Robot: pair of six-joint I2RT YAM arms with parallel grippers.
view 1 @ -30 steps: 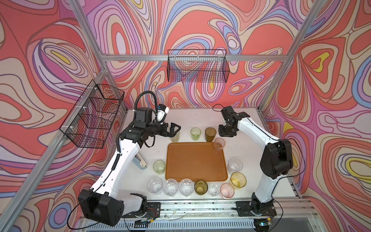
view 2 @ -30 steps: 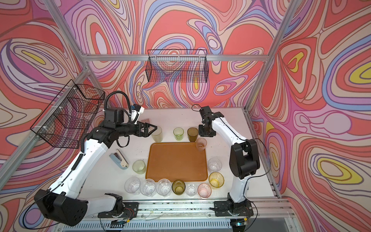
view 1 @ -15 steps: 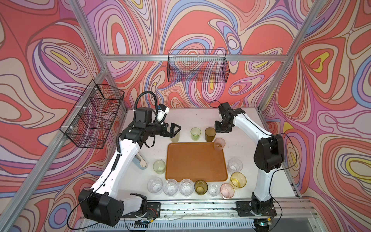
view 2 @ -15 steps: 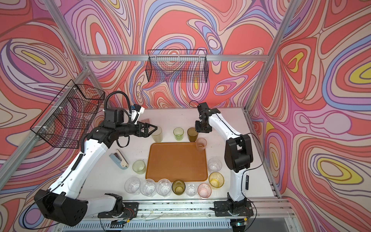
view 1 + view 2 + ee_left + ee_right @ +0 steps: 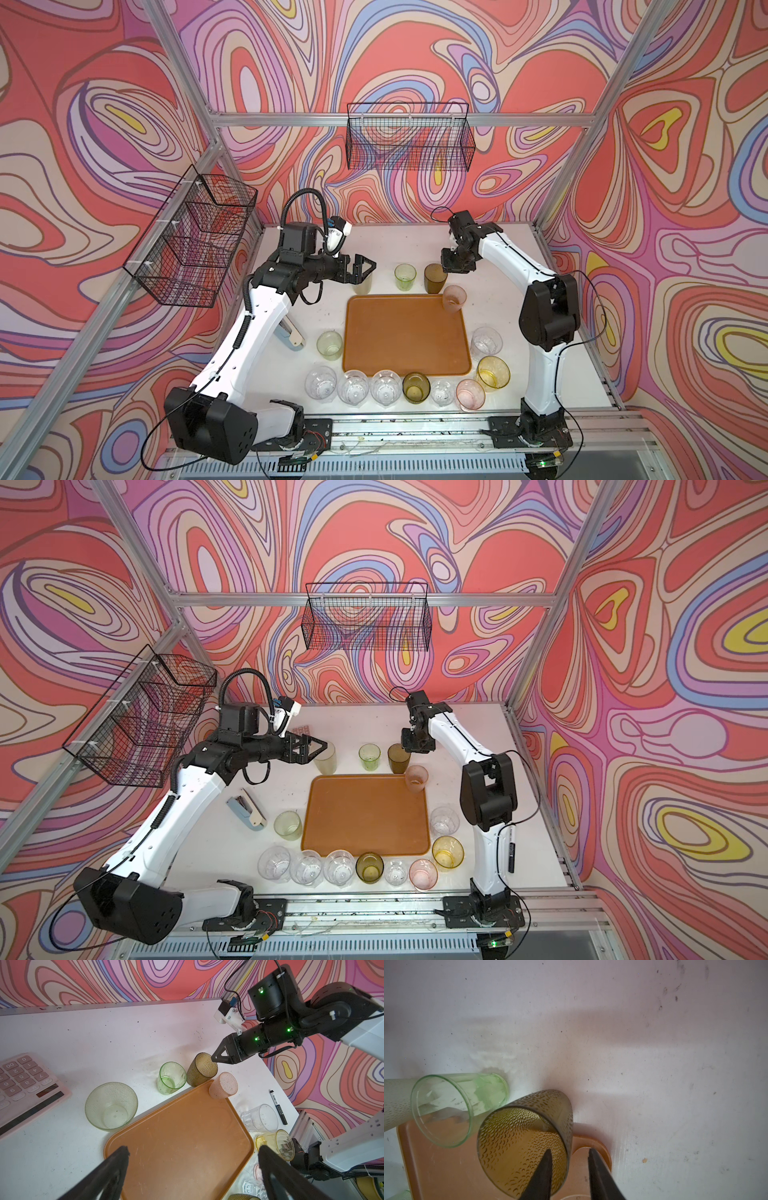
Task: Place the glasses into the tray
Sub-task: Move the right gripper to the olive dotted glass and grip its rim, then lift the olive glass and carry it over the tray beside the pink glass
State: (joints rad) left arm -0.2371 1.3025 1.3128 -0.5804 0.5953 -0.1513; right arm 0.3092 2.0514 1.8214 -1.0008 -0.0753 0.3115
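The orange-brown tray (image 5: pixel 405 332) (image 5: pixel 365 812) lies mid-table with glasses round it. My right gripper (image 5: pixel 451 270) (image 5: pixel 569 1150) is at the rim of the brown dimpled glass (image 5: pixel 434 279) (image 5: pixel 521 1142) behind the tray. One finger is inside the glass and one outside, with a gap still showing, so it is open. A pink glass (image 5: pixel 454 297) stands at the tray's far right corner. My left gripper (image 5: pixel 368 270) (image 5: pixel 192 1148) hangs wide open and empty above a taller frosted glass (image 5: pixel 363 284) (image 5: pixel 111 1105). A green glass (image 5: pixel 404 277) stands between the frosted and brown ones.
Several glasses (image 5: pixel 386 386) line the table's front edge, with a clear one (image 5: pixel 486 340) and a yellow one (image 5: pixel 492 372) on the right and a pale green one (image 5: pixel 329 343) on the left. There are also a calculator (image 5: pixel 25 1084), a marker (image 5: pixel 278 1107), a stapler (image 5: pixel 291 334) and wire baskets (image 5: pixel 409 137) on the walls.
My right gripper has moved left from beside the pink glass to the brown glass's rim, and its jaws have narrowed a little. The left arm has not moved.
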